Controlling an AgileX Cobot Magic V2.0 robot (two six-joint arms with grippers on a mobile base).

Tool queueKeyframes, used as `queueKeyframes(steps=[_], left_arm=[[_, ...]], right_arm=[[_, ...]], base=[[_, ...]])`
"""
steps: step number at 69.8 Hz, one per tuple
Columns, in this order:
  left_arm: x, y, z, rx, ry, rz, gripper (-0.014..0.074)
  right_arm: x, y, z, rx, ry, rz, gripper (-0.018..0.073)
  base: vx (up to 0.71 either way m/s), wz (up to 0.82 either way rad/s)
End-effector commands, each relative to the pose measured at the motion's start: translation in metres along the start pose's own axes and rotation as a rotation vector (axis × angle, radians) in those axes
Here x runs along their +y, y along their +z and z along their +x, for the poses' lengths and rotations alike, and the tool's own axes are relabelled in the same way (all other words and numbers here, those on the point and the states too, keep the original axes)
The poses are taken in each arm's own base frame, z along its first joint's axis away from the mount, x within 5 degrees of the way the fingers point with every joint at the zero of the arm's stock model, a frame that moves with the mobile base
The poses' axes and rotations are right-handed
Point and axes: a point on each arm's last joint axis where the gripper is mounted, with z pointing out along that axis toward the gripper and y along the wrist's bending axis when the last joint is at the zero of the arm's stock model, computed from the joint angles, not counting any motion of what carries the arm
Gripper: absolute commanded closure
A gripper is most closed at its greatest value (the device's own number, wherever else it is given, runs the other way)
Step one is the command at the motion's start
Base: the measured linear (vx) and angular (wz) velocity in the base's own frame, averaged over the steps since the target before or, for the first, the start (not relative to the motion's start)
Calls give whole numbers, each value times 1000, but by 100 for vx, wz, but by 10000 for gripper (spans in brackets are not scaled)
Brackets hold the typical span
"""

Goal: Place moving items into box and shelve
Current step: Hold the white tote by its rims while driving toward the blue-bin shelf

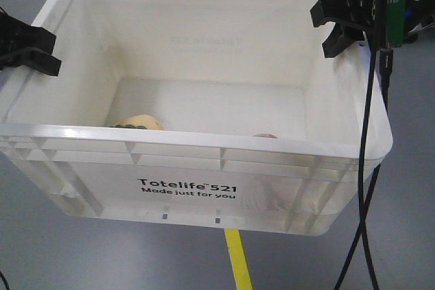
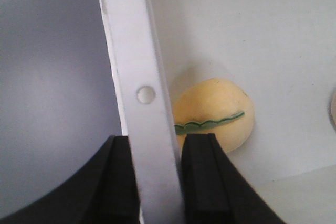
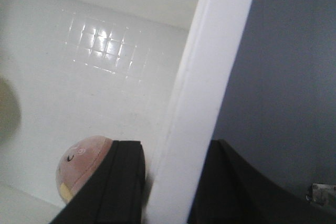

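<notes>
Packing looks done. The cream-yellow rounded toy food with a green leafy strip [image 1: 139, 122] is seen lying on the bottom of the large white plastic crate with the black "Totelife 521" print [image 1: 204, 139], at the near left. The pinkish-brown rounded toy food [image 1: 265, 135] is lying at the near right, mostly hidden behind the near rim. No other toys are seen on the grey floor [image 1: 102, 256] around the crate.

The crate is pinched on both sides. The left end effector [image 1: 30, 49] is closed on the left wall, and the right end effector [image 1: 343, 22] is closed on the right wall. So carrying and shelving seem to be what is left. No shelf is shown in any view. Whether the crate is lifted off the floor cannot be told for sure.

The whole crate, both arms and the yellow floor line [image 1: 238, 256] are shown only in the front view, but the grip is not shown well there. In the left wrist view the wall is seen squeezed between two black fingers [image 2: 202, 182], one inside and one outside, with the cream-yellow toy just beside the wall. In the right wrist view the same hold is shown, and the pinkish-brown toy is seen close to the inner finger [image 3: 121, 182].
</notes>
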Motion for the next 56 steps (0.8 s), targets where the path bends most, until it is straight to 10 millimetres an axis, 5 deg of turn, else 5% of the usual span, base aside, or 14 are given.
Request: queueKeyframes(steps=[1,56], left_arm=[[-13,-26,-12,-183,11,57,613],[-13,-26,-12,-183,11,56,613]], right_arm=[[8,-33,-5,-170,-36,-60,571],[9,-33,-5,-170,-36,-62,571]], base=[[52,-26],[49,-28]])
